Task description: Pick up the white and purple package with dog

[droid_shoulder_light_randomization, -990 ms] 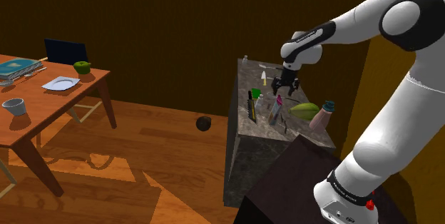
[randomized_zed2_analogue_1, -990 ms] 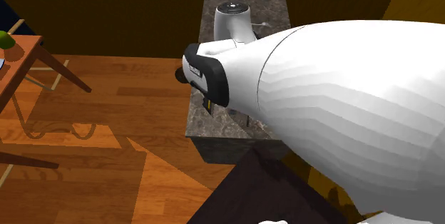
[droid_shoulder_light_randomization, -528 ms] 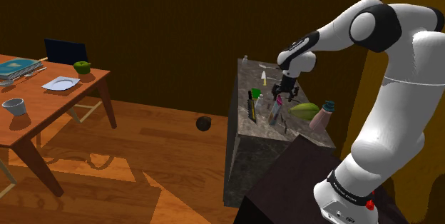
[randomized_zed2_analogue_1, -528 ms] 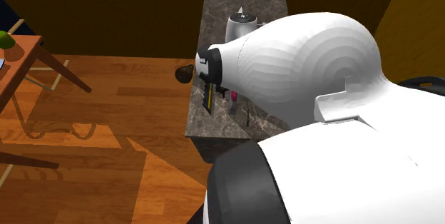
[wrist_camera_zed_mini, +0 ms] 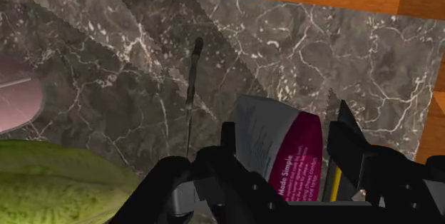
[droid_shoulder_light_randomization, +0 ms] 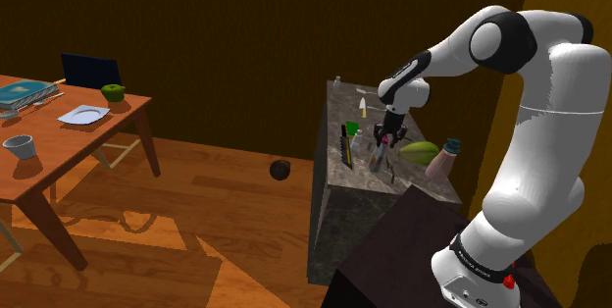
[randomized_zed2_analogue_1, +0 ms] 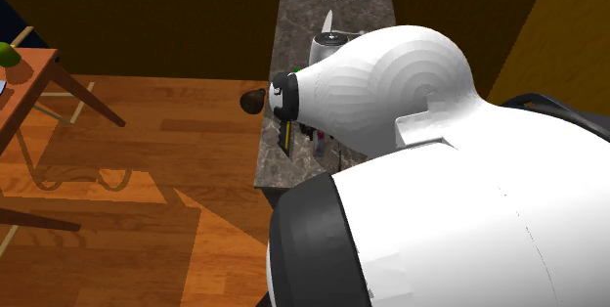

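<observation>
We saw the fingers (wrist_camera_zed_mini: 353,143) spread wide, straddling the pkg (wrist_camera_zed_mini: 279,144) w/o clasping it. The pkg sat on the marble worktop (wrist_camera_zed_mini: 342,51), near a green item (wrist_camera_zed_mini: 57,180).

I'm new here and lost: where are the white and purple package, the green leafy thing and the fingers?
package (wrist_camera_zed_mini: 260,133), wrist view, its white part.
green leafy thing (wrist_camera_zed_mini: 57,180), wrist view, its ribbed surface.
fingers (wrist_camera_zed_mini: 356,151), wrist view, one black finger's side.
</observation>
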You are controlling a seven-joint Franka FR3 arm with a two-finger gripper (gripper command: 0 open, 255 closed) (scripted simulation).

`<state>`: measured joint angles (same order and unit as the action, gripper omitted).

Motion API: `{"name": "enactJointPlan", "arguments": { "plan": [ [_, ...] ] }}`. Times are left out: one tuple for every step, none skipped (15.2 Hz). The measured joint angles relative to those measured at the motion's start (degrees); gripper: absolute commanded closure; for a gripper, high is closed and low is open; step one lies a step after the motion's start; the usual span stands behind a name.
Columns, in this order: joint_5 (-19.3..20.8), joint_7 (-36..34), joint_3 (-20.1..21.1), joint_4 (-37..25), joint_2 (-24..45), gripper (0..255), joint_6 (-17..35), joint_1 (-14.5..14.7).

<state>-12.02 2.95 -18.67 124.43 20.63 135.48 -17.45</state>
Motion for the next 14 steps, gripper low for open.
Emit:
{"name": "enactJointPlan", "arguments": {
  "plan": [
    [-0.03, 0.03, 0.01, 0.01, 0.04, 255, 0.05, -0.02],
    [-0.05, 0.05, 0.03, -0.01, 0.03, 255, 0.07, -0.01],
    [-0.06, 0.06, 0.03, -0.03, 0.02, 255, 0.08, -0.01],
    [-0.06, 0.05, 0.04, -0.04, 0.02, 255, 0.09, -0.01],
    [-0.06, 0.05, 0.04, -0.03, 0.01, 255, 0.1, -0.01],
    [-0.06, 0.05, 0.04, -0.01, 0.0, 255, 0.11, -0.01],
    [-0.06, 0.05, 0.04, 0.0, -0.01, 255, 0.11, -0.01],
    [-0.05, 0.05, 0.03, 0.02, -0.02, 255, 0.11, 0.0],
    [-0.07, 0.04, 0.05, -0.04, 0.02, 255, 0.11, 0.0],
    [0.06, -0.07, -0.03, -0.09, -0.15, 255, -0.17, 0.04],
    [0.3, -0.31, -0.13, 0.04, -0.62, 255, -0.52, 0.18],
    [0.58, -0.52, -0.26, -0.11, -1.08, 255, -1.1, 0.28],
    [0.96, -0.72, -0.47, -0.01, -1.81, 255, -1.7, 0.38],
    [1.29, -0.9, -0.65, -0.04, -2.43, 255, -2.31, 0.45]
  ]
}}
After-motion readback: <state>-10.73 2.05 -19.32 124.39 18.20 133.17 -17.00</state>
